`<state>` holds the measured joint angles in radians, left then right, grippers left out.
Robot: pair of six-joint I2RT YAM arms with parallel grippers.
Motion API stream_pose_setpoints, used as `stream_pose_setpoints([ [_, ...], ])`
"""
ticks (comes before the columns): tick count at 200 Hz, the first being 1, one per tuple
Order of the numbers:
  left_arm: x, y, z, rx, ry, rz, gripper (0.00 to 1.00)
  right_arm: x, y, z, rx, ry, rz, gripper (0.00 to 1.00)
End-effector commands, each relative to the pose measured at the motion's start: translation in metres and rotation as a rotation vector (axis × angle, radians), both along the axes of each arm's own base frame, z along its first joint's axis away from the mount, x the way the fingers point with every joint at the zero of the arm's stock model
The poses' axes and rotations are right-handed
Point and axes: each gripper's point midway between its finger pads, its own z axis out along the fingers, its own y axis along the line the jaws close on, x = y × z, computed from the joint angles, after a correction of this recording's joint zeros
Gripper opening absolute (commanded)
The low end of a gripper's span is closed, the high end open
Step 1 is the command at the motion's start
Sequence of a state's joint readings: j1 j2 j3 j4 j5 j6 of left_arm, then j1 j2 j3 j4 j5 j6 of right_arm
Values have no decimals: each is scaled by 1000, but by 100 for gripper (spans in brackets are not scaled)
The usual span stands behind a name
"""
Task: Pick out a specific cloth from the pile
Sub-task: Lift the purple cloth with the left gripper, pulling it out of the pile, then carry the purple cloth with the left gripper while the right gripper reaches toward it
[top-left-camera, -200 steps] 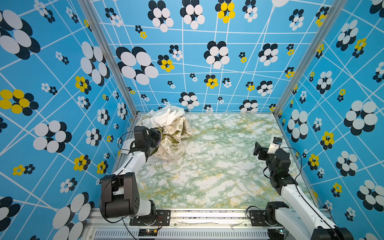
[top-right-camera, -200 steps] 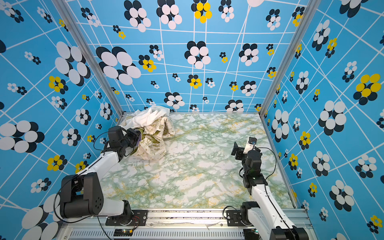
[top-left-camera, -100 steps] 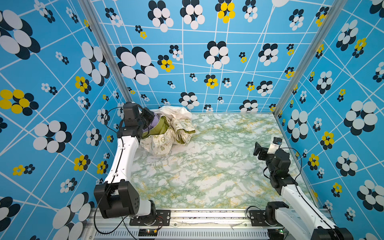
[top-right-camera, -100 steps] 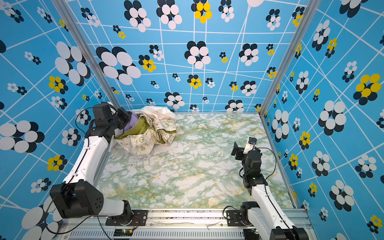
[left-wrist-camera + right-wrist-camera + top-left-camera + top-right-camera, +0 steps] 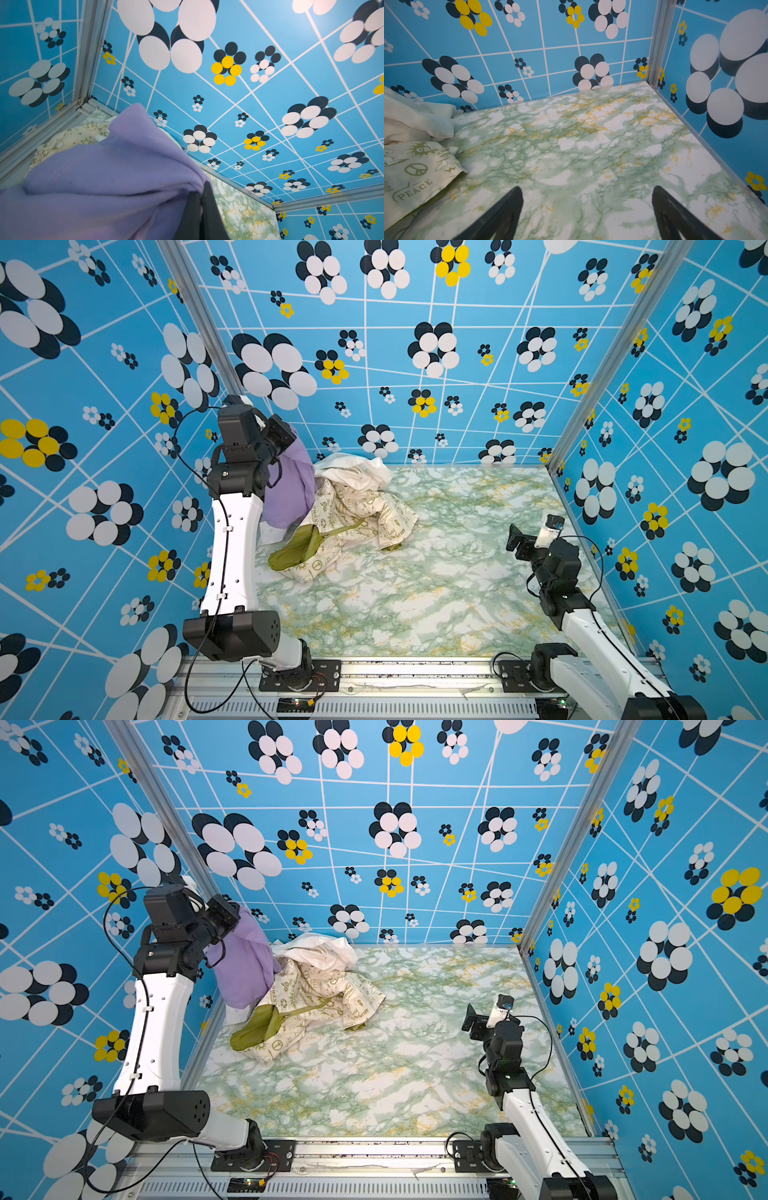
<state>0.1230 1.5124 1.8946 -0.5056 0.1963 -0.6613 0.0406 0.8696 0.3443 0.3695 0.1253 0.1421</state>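
Observation:
The light purple cloth hangs in the air at the far left corner. My left gripper is raised high and shut on its top edge. The left wrist view shows the two dark fingers pressed together at the left gripper, pinching a fold of the cloth. The cloth's lower end still reaches the pile beside it. My right gripper rests low at the right, open with nothing between its fingers.
The pile holds a white cloth, a cream cloth with green print and a small olive piece. Blue patterned walls close in on three sides of the marble table. A metal rail runs along the front.
My left arm has risen from table level to high at the back left, drawing the purple cloth up out of the pile. The olive piece now lies exposed. The right arm is still.

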Motion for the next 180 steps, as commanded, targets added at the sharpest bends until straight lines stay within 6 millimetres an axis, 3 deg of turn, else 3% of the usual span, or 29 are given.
stream_pose_setpoints([
  [1, -9, -17, 57, 10, -149, -69, 0, 2, 2, 5, 20, 0, 14, 99],
  [24, -17, -50, 94, 14, -240, -178, 0, 2, 4, 8, 31, -8, 21, 99],
  [73, -39, -137, 147, 46, -395, -435, 0, 3, 11, 32, 46, -54, 63, 99],
  [110, -50, -209, 166, -6, -472, -614, 0, 4, 15, 58, 57, -98, 79, 99],
  [137, -48, -266, 156, -51, -465, -731, 0, 2, 14, 76, 64, -126, 76, 99],
  [180, -17, -376, 67, -44, -295, -891, 0, -10, 5, 98, 46, -164, 27, 99],
])
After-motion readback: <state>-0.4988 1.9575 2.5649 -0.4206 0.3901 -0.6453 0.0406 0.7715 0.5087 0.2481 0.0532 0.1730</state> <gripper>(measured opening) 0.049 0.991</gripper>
